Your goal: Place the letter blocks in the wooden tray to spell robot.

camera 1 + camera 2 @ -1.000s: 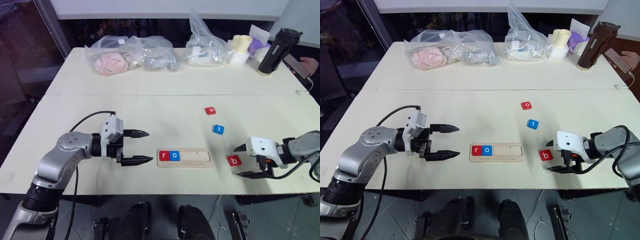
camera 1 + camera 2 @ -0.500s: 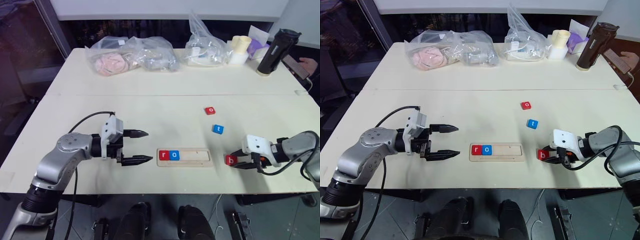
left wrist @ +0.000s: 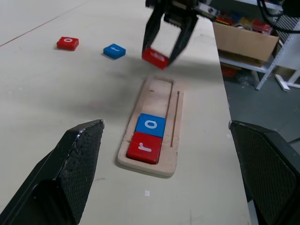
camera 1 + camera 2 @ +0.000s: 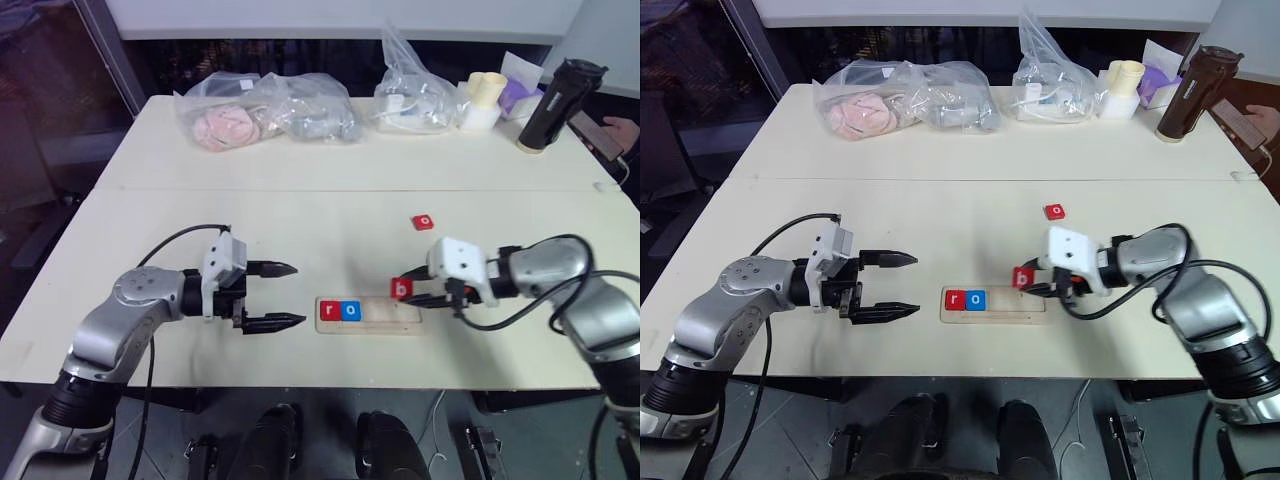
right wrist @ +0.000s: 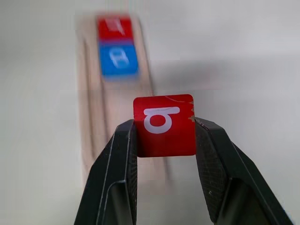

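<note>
Our right gripper [image 4: 412, 293] pinches the red b block [image 4: 401, 289] above the wooden tray [image 4: 405, 318]; our left gripper [image 4: 287, 295] hovers beside it, fingers spread wide.

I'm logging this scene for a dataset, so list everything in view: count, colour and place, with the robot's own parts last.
wooden tray: one, pale wood, near table edge, centre.
r block: one, red, first in the tray.
blue o block: one, blue, second in the tray.
b block: one, red, held above the tray.
red o block: one, red, on the table beyond the tray.
t block: one, blue, on the table near the red o block.
plastic bags: several, clear, far side of the table.
bottle: one, dark, far right corner.
table: one, cream.
left gripper: open, left of the tray.
right gripper: shut on the b block.
</note>
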Available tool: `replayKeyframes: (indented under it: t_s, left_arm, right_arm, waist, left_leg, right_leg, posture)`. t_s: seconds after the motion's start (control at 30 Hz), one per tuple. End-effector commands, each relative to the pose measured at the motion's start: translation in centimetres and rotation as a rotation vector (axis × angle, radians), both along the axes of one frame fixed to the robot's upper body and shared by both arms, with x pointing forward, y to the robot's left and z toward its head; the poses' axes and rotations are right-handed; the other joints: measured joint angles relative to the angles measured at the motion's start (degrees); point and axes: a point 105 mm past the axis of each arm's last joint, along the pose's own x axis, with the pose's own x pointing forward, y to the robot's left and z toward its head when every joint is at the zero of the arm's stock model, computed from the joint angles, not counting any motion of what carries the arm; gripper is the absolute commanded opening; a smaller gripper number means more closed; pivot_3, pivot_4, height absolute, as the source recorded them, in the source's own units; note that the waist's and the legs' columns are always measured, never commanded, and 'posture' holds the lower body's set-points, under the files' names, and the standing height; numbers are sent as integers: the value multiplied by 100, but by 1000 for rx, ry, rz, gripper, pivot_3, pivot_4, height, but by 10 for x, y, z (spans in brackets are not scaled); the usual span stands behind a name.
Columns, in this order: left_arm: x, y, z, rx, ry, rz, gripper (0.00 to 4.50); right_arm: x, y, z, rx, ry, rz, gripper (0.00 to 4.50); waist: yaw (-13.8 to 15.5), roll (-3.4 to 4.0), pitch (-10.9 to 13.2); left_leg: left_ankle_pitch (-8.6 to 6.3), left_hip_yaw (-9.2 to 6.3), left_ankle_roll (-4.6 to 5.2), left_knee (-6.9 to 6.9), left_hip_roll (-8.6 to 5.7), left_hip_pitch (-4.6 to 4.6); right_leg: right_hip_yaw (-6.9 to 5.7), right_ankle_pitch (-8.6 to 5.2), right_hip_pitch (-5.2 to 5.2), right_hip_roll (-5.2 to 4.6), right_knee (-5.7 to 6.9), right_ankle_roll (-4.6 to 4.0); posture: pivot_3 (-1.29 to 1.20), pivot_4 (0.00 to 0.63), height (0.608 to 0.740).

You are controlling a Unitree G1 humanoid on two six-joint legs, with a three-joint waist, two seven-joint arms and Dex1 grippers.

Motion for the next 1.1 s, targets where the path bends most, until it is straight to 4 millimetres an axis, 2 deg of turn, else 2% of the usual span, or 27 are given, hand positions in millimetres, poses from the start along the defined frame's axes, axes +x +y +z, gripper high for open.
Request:
replayKeyframes:
  t_s: [0.03, 0.4, 1.1]
  left_arm:
    - [-6, -3, 7, 1, -35, -40, 4500]
    - [-6, -5, 8, -3, -39, -35, 4500]
    - [-5, -6, 9, -14, -42, -16, 4500]
  right_arm:
    - [-3, 12, -6, -23, -9, 27, 1125]
    - [2, 30, -19, -31, -2, 48, 1125]
    - [8, 28, -23, -56, -6, 56, 1125]
  waist:
    - [-9, 0, 0]
    - [-21, 0, 0]
    - [-17, 0, 0]
  left_leg:
    - [0, 1, 0, 0, 0, 0]
    - [1, 1, 0, -1, 2, 1]
    - [1, 1, 0, 1, 1, 1]
  right_leg:
    - [0, 0, 0, 0, -1, 0]
    - [-1, 1, -4, 4, 6, 1]
    - [-2, 1, -2, 6, 7, 2]
  posture:
    - [0, 150, 738]
    - [0, 150, 738]
    - [0, 150, 738]
